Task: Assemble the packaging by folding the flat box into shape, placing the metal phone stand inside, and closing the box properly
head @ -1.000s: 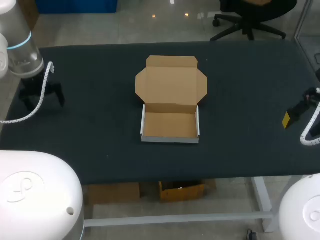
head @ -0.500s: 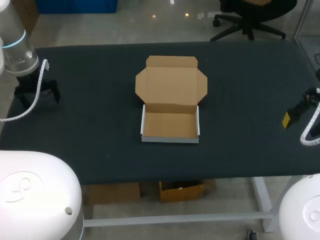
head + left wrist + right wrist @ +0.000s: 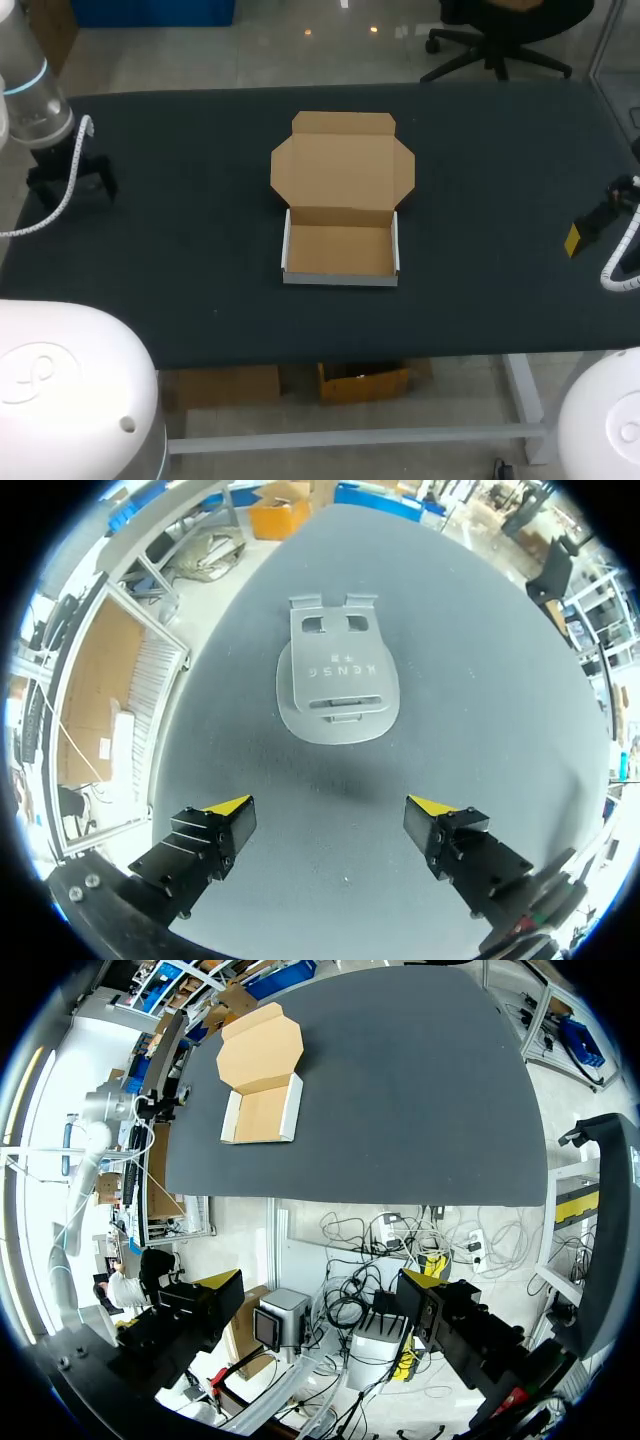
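The cardboard box [image 3: 340,200] lies at the table's middle, its shallow tray [image 3: 340,252] formed and facing up, with the lid flap [image 3: 342,165] spread flat behind it. The right wrist view has the box [image 3: 262,1080] far ahead. A grey metal phone stand [image 3: 337,675] lies flat on the dark table just ahead of my left gripper [image 3: 330,805], which hangs open above it. In the head view the left gripper [image 3: 70,185] sits at the table's left edge and hides the stand. My right gripper [image 3: 322,1280] is open and empty, toward the table's right end [image 3: 580,235].
The dark table top [image 3: 200,250] is bare between the box and both arms. The table's left edge [image 3: 190,670] runs close beside the stand.
My left arm has shifted a little to the left and toward the back of the table. The box and the right arm have stayed put.
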